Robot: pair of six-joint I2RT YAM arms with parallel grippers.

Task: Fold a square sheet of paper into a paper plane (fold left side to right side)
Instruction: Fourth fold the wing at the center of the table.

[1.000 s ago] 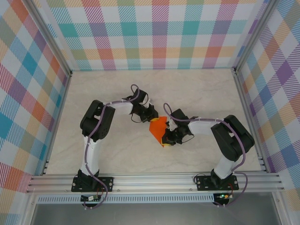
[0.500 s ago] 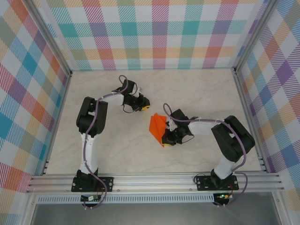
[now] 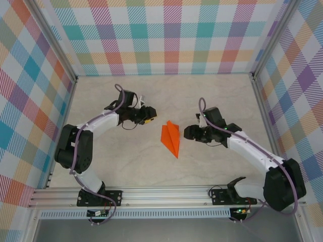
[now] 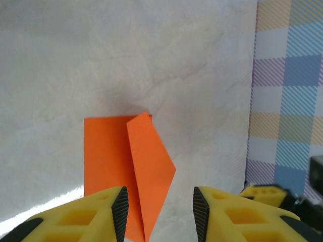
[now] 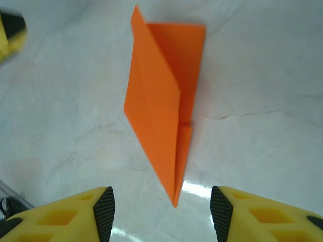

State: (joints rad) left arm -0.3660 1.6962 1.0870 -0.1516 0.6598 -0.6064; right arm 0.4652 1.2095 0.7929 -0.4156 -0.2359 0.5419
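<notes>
Standing beside the rig, I note the left tool (image 3: 148, 115) with its jaws parted to a moderate gap and nothing between them. Its yellow fingers (image 4: 75, 218) carry black pads on their inner faces. It is held well above the tabletop (image 3: 222, 96), left of centre, and points towards the middle. It is clear of the paper, with bare surface between its tips and the nearest orange edge.

The right tool (image 3: 186, 132) faces it from the other side. Its jaws are likewise apart and gripping nothing, and its yellow fingers (image 5: 60, 218) frame the paper from a short way off. It touches nothing.

The paper plane (image 3: 170, 137) lies between the two tools on the pale marbled tabletop, free of both. It is a slim orange dart. In the top view its sharp tip points towards the near edge and its broader end towards the far wall. One long crease runs its length. The right wrist view shows the plane (image 5: 161, 111) with one folded layer over another, and the upper flap does not look fully flat. The left wrist view shows it (image 4: 128, 166) from its broad end, throwing a faint shadow.

Checked walls (image 3: 166, 35) in pastel colours enclose the tabletop on three sides. An aluminium rail (image 3: 166, 194) carrying both arm bases runs along the near edge.
</notes>
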